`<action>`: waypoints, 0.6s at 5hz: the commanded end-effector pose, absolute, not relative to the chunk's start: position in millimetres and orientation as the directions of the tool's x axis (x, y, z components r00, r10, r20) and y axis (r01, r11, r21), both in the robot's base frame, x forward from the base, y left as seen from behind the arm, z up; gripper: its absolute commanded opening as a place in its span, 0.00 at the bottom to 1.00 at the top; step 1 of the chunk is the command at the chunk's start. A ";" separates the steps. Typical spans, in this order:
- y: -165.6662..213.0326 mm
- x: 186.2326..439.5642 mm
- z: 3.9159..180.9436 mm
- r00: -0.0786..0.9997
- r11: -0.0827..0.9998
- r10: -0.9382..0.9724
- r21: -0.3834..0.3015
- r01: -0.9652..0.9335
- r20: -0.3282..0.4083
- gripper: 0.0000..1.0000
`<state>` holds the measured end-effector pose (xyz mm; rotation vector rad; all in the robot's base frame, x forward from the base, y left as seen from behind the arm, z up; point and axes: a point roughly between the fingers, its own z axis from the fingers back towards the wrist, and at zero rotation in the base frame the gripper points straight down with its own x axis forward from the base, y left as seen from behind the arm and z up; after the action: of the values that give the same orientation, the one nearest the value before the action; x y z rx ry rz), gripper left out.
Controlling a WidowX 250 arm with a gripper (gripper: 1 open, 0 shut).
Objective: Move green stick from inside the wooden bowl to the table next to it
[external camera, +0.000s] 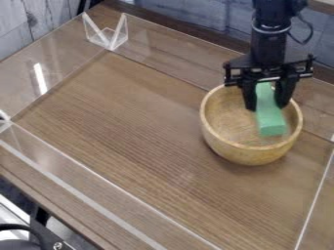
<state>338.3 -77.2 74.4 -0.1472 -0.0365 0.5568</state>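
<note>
The green stick is held tilted over the wooden bowl, its lower end still within the bowl's rim. My gripper points straight down above the bowl's right half and is shut on the stick's upper end, black fingers on either side. The bowl sits on the brown table near its right edge.
Low clear acrylic walls edge the tabletop. A clear acrylic stand sits at the back left corner. The right wall runs close to the bowl. Bare wood lies left of and in front of the bowl.
</note>
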 end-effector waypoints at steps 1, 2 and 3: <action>-73.2 336.9 95.8 0.853 0.843 0.519 -0.198 -0.501 0.049 0.00; -72.6 334.0 97.9 0.846 0.834 0.532 -0.199 -0.514 0.045 0.00; -72.2 331.6 100.1 0.838 0.826 0.545 -0.198 -0.528 0.041 0.00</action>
<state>327.3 -74.5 77.4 -0.1548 -0.0319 0.5689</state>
